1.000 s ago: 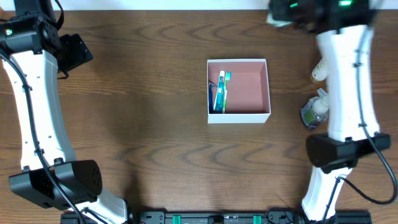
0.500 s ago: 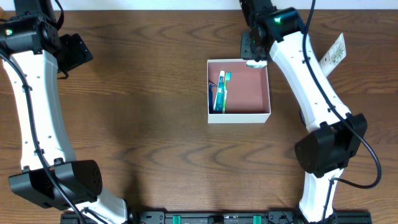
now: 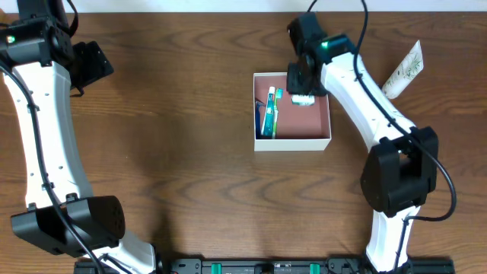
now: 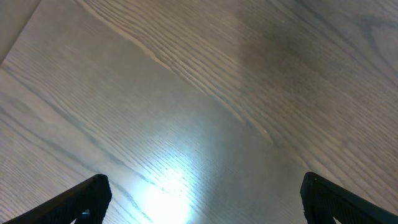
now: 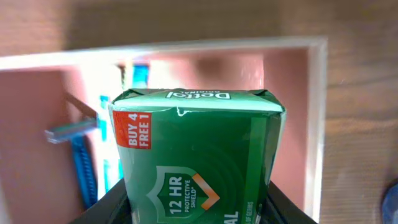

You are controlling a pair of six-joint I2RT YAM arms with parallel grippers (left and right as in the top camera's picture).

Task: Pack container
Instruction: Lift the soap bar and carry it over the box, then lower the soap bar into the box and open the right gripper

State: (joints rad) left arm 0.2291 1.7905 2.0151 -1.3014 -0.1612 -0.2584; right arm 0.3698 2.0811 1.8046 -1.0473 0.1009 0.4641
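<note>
The container (image 3: 319, 138) is a square white-walled box with a pink inside, at the table's middle right. A blue razor and a toothbrush pack (image 3: 270, 114) lie along its left wall; the razor also shows in the right wrist view (image 5: 79, 155). My right gripper (image 3: 303, 93) hangs over the box's upper middle, shut on a green Dettol soap pack (image 5: 196, 158), which shows in the overhead view as a small white and green end (image 3: 304, 99). The box's white rim (image 5: 317, 124) frames the soap. My left gripper (image 4: 199, 199) is open and empty over bare wood at the far left.
A white sachet with green print (image 3: 403, 68) lies on the wood to the right of the box. The left arm (image 3: 38, 114) runs down the left side. The right arm (image 3: 380, 122) crosses the table right of the box.
My right gripper has swung from the table's back edge to above the box, carrying the soap pack. The white sachet at the right has come into full view, but the right arm now hides the pump bottle. The left arm has not moved.
</note>
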